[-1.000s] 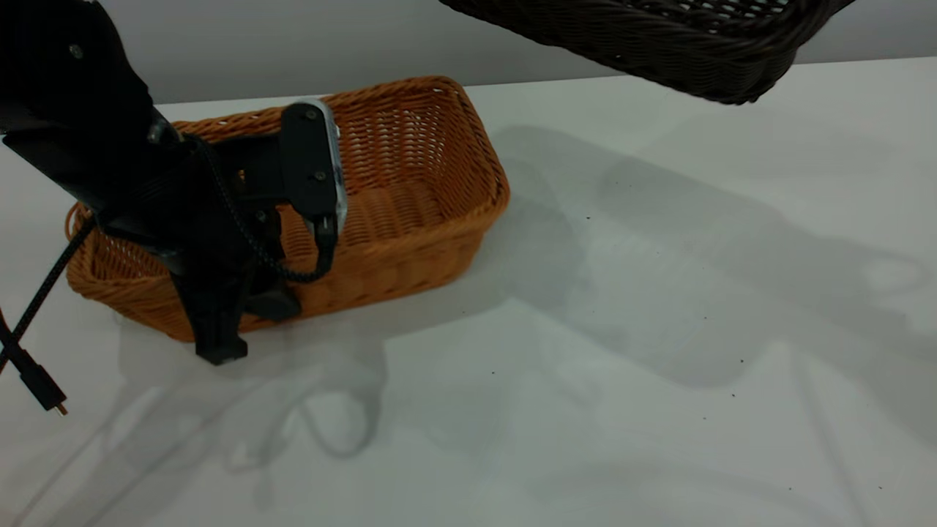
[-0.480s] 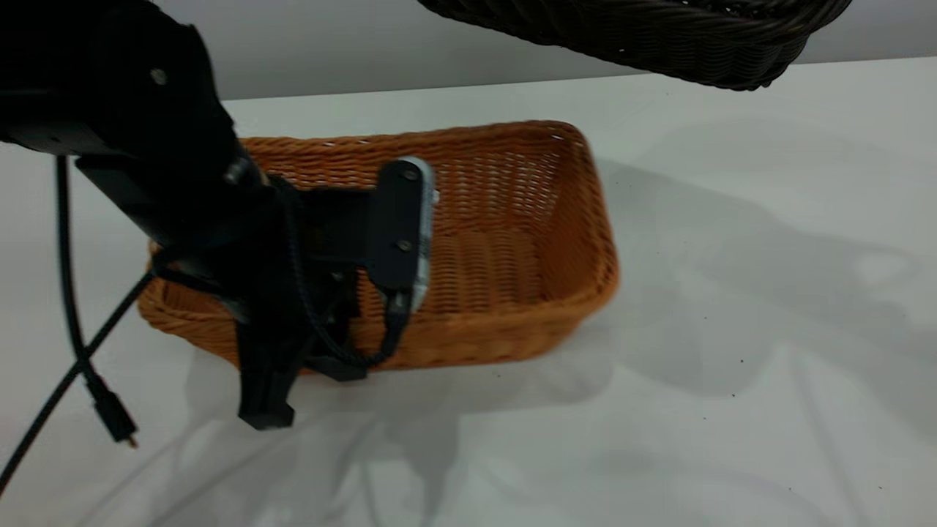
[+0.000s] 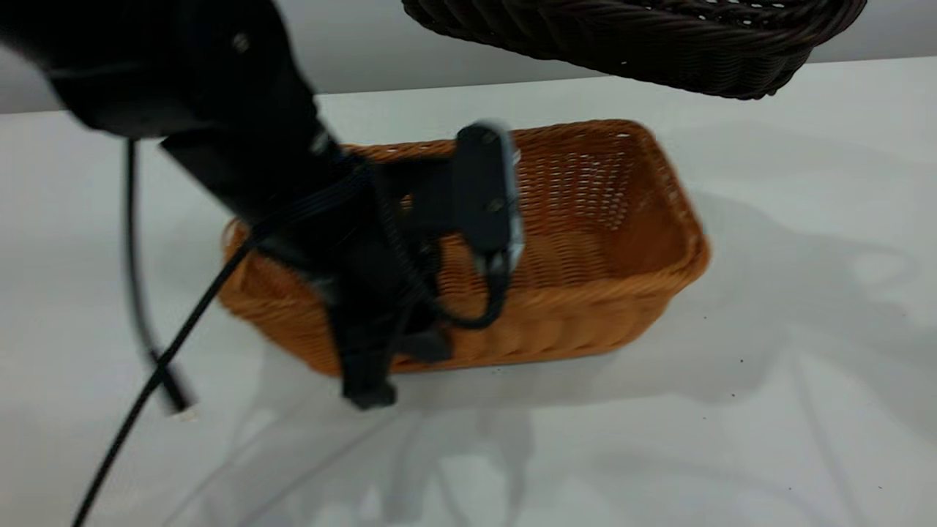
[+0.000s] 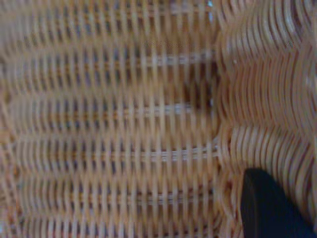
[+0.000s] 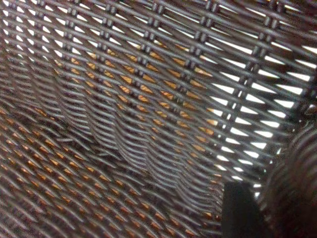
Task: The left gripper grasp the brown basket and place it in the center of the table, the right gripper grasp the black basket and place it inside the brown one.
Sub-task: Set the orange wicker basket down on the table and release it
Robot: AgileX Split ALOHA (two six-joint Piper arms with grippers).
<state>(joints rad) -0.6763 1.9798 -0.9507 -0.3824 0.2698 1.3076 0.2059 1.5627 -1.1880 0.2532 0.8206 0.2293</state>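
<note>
— Where, then, relative to the jaws?
— Clamped over the near long wall of the brown basket (image 3: 585,219): left gripper (image 3: 373,366) reaching down across the braided rim, one black finger outside the wall, tip close to the surface (image 3: 732,454), the other side hidden behind the wicker. Jaws clenched on that wall. Being moved by the left gripper, near the middle of the surface.
— And in the left wrist view?
— Filled with orange-tan weave (image 4: 124,124), with one dark fingertip (image 4: 267,208) against it at a corner.
— Second one?
— Black basket (image 3: 659,44) held up in the air at the top of the exterior view, above and slightly behind the brown one, well clear of it. Right gripper itself out of sight there; in the right wrist view a dark finger (image 5: 240,210) next to the rim, pressed close to the black weave (image 5: 148,99). Its jaws are clamped on that basket's wall. Orange showing through the gaps in the dark weave.
— Materials, shapes?
— Both woven wicker, rectangular, sloping sides, thick braided rims; open lattice in the walls. Surface white, smooth, faintly glossy, speckled with a few dark crumbs.
— Counts?
— Two baskets, one orange-tan, one near-black. One arm seen in part, plus a loose black cable (image 3: 139,380) dangling beside it.
</note>
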